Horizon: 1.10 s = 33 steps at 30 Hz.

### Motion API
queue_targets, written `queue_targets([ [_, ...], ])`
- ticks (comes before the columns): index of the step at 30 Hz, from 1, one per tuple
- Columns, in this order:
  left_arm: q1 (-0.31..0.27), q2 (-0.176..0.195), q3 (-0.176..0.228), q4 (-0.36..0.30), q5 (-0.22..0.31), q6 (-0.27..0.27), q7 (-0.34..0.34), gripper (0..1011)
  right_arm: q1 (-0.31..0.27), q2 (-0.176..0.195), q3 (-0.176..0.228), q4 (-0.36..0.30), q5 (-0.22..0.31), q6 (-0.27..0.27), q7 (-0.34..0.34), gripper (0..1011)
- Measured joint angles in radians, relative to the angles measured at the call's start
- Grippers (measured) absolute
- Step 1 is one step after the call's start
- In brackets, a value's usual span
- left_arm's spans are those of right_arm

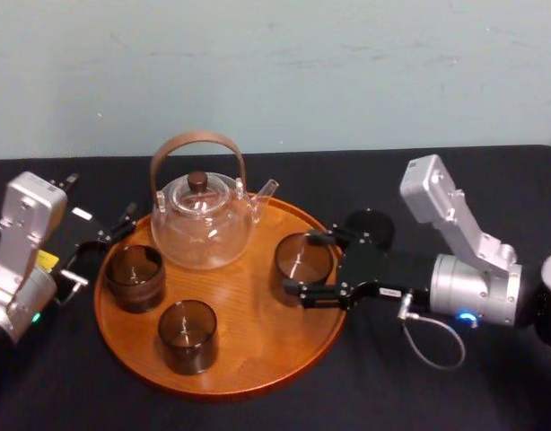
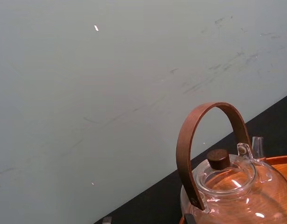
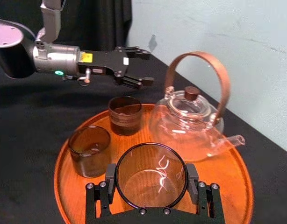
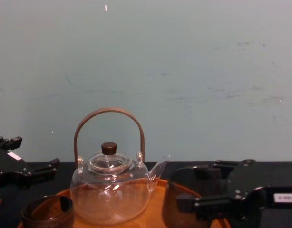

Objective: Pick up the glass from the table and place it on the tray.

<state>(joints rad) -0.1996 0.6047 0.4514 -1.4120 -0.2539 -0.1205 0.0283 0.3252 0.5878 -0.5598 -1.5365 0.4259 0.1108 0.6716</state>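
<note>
A dark smoky glass (image 1: 302, 259) stands at the right side of the round wooden tray (image 1: 249, 382), and my right gripper (image 1: 301, 264) is shut on it, one finger on each side. In the right wrist view the glass (image 3: 150, 179) sits between the pads (image 3: 111, 176), its open mouth facing the camera, over the tray (image 3: 227, 182). My left gripper (image 1: 109, 238) hovers open over the black table (image 1: 437, 386) just off the tray's left rim, holding nothing. It also shows in the right wrist view (image 3: 144, 67).
A glass teapot (image 1: 202, 224) with a brown hoop handle stands at the tray's back. Two more dark glasses (image 1: 135, 277) (image 1: 188, 335) stand on the tray's left and front. A pale wall runs behind the table.
</note>
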Motion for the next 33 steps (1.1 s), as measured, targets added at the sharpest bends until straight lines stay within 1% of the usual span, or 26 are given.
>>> queue_targets([
  [6, 0.0, 0.0, 0.0, 0.0, 0.0, 0.0, 0.0, 1001, 0.021, -0.026, -0.033, 0.031, -0.003, -0.009, 0.009, 903],
  [16, 0.0, 0.0, 0.0, 0.0, 0.0, 0.0, 0.0, 1001, 0.043, -0.055, -0.072, 0.078, -0.011, -0.012, 0.018, 903],
  [25, 0.0, 0.0, 0.0, 0.0, 0.0, 0.0, 0.0, 1002, 0.054, -0.074, -0.095, 0.123, -0.025, -0.018, 0.019, 903],
  [33, 0.0, 0.0, 0.0, 0.0, 0.0, 0.0, 0.0, 1002, 0.056, -0.086, -0.103, 0.153, -0.033, -0.022, 0.019, 904],
])
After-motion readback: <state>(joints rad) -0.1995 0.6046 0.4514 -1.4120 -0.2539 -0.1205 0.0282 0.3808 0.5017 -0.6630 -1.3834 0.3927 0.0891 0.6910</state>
